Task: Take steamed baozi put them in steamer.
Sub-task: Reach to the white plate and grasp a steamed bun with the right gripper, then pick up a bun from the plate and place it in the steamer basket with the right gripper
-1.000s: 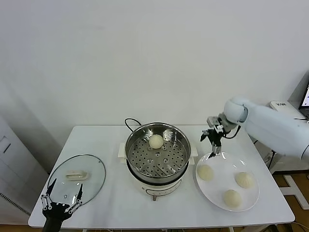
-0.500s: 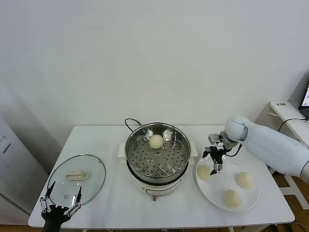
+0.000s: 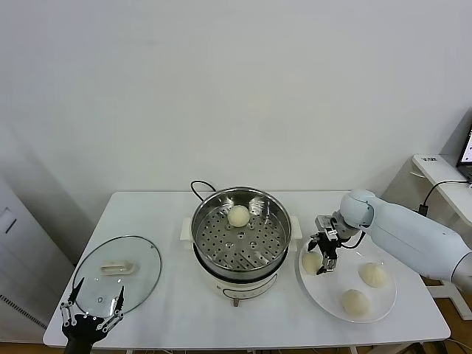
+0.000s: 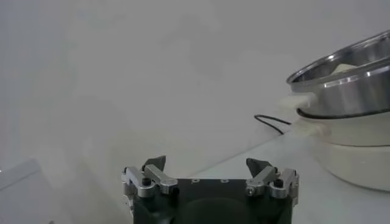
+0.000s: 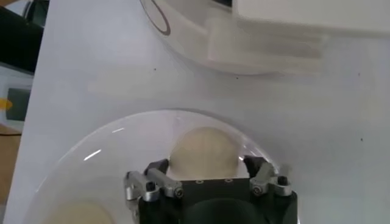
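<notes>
The steel steamer (image 3: 240, 234) stands mid-table on its white base and holds one baozi (image 3: 238, 215) at the back of its perforated tray. Three baozi lie on the white plate (image 3: 378, 307): one at the left (image 3: 311, 260), one at the right (image 3: 374, 274), one at the front (image 3: 355, 302). My right gripper (image 3: 325, 259) is open and low over the left baozi (image 5: 203, 152), with a finger on each side of it. My left gripper (image 3: 92, 313) is open and empty at the table's front left corner. The steamer's rim (image 4: 341, 68) shows in the left wrist view.
The round glass lid (image 3: 116, 273) with a white handle lies flat on the table's left side, just behind my left gripper. A black cord (image 3: 198, 186) runs behind the steamer. The plate sits close to the steamer's right side.
My right gripper has come down and toward the front, from above the plate's back rim to low over the left baozi. The left arm has hardly moved.
</notes>
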Motion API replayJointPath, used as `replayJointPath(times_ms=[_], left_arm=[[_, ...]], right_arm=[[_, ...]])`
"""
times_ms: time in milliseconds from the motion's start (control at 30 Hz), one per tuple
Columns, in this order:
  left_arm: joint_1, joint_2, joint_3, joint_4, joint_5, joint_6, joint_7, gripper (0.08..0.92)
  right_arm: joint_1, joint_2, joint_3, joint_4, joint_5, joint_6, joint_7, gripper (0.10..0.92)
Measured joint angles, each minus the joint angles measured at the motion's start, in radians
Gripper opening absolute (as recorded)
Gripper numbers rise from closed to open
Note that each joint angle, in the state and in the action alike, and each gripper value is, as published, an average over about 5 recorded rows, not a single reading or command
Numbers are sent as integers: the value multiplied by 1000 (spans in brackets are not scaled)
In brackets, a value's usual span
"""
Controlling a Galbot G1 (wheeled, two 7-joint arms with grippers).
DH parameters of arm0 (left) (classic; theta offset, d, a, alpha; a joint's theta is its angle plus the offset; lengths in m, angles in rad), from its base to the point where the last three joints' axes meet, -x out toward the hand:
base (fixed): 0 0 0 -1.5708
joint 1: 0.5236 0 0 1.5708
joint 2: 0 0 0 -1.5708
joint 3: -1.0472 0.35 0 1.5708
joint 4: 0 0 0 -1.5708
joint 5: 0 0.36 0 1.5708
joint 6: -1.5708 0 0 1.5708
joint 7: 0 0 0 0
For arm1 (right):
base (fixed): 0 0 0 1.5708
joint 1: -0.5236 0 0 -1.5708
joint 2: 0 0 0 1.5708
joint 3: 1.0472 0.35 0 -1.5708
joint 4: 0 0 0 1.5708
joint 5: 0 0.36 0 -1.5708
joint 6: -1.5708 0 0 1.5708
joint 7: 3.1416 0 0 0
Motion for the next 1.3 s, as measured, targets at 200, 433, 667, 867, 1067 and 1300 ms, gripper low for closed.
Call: replayJointPath(times_ms=[200,433,667,867,1067,1300], left_arm=[[0,-2,0,-1,0,0,0,823],[-4,5,1,-3,-4,-1,-1,823],[-6,4,5,-6,-8,-3,-1,823],[-15,7,13,-9,-9,0,-1,823],[-24,0,21,-12,-9,2,-1,823],[-26,-5,23,-14,-11,3,-1,823]], right_arm=[[14,-21,-6,16,11,-4,-6,416],[157,-65,-100,56,90,-14,-23,379],[459,-65,-301,94,291,-27,-55,382],[690,-21,-440,158,496,-78,-55,382],[769,45,-502,264,623,-160,5,382],[712,150,-506,316,685,-240,130,408]])
